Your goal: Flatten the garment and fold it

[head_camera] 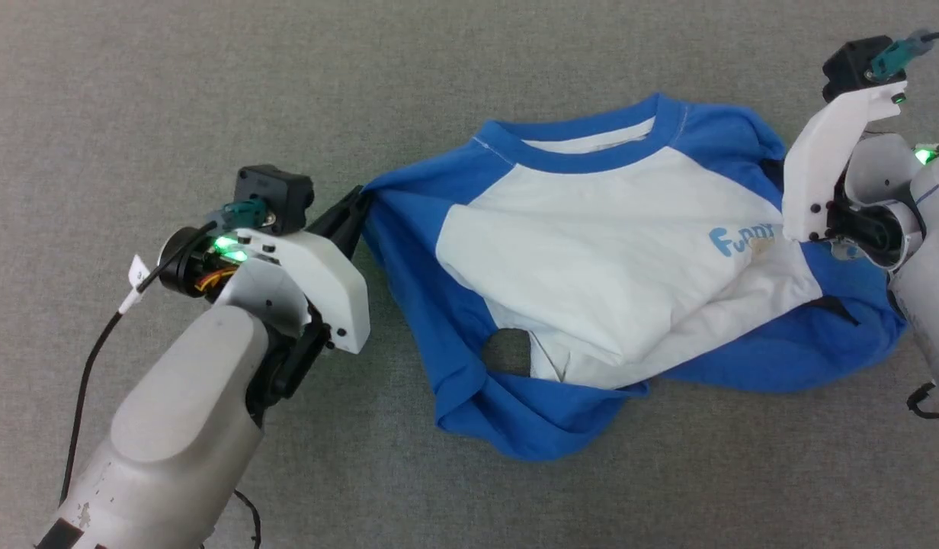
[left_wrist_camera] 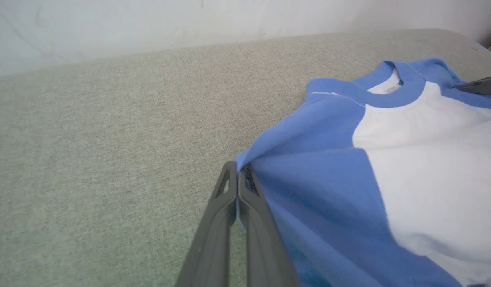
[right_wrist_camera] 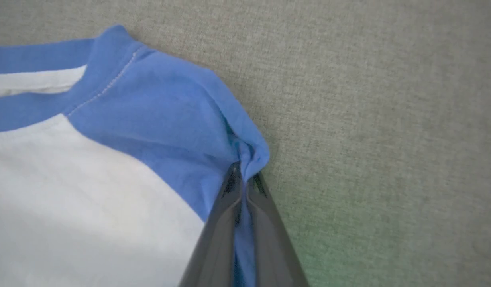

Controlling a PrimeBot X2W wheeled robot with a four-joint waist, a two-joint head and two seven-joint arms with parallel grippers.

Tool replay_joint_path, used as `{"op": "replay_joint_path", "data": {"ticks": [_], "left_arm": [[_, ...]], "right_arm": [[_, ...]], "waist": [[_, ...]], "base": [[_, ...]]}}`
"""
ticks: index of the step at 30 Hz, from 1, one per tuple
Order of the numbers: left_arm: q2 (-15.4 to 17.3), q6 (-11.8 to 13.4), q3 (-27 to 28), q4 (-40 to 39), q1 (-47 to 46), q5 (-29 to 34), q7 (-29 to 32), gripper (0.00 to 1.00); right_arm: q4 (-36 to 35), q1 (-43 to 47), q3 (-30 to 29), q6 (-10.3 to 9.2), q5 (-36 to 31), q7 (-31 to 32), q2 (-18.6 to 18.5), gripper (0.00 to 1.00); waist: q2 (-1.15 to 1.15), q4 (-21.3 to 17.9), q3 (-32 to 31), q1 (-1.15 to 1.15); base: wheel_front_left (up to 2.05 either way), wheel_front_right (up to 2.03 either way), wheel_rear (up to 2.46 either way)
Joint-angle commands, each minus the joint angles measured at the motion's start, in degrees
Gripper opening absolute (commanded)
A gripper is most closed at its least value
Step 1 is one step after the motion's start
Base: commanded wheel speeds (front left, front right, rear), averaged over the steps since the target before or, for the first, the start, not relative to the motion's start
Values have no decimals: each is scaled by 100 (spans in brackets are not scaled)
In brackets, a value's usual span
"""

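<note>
Most likely a robot lab or test room rather than a home. Wide flat bench [head_camera: 172, 99] covered in plain grey woven cloth, rounded at its far corner in the left wrist view. Behind it, a bare pale wall [left_wrist_camera: 150, 28], faintly scuffed. On the pale arms [head_camera: 180, 427], exposed black cable [head_camera: 84, 381] with a white tag [head_camera: 138, 271], a teal plug [head_camera: 241, 212] in the open, green status lights [head_camera: 225, 245] glowing. On the bench, a blue and white shirt [head_camera: 591, 252] lying rumpled. Even indoor light, soft shadows. No telling what sort of building beyond that
</note>
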Motion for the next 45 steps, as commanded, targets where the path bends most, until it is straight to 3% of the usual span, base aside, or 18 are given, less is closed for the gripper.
{"op": "replay_joint_path", "data": {"ticks": [1, 11, 17, 23, 28, 32, 39, 45], "left_arm": [[-3, -29, 30, 33, -75, -17, -76, 0], [220, 120, 383, 10, -182, 5, -599, 0], [489, 286, 723, -357, -358, 50, -889, 0], [805, 450, 1019, -859, -753, 146, -888, 0], [1016, 394, 1201, -958, -1380, 148, -687, 0], [987, 325, 1143, -761, -1998, 219, -449, 0], [816, 61, 1005, 358, -3274, 400, -316, 0], [725, -99, 1008, 1435, -4203, 593, -711, 0]], "right_arm": [[63, 242, 169, 3, 35, -33, 41, 0], [-886, 65, 542, 3, 85, -1560, -526, 0], [-1710, 77, 339, 3, -134, -1957, -892, 0], [-2876, 64, -476, 3, -496, -1794, -1170, 0], [-3896, -45, -1321, 3, -855, -1186, -1246, 0], [-4349, -320, -1800, 3, -1015, -614, -1196, 0], [-3869, -1295, -1797, 3, -1015, -350, -871, 0], [-2990, -2157, -1425, 3, -1149, -918, -545, 0]], "waist": [[0, -22, -78, 0], [0, -299, -977, 0], [0, -446, -1469, 0], [0, -506, -1730, 0], [0, -487, -1706, 0], [0, -447, -1519, 0], [0, -513, -800, 0], [0, -662, -73, 0]], "base": [[0, 0, 0], [0, 0, 0], [0, 0, 0], [0, 0, 0], [0, 0, 0], [0, 0, 0], [0, 0, 0], [0, 0, 0]]}}
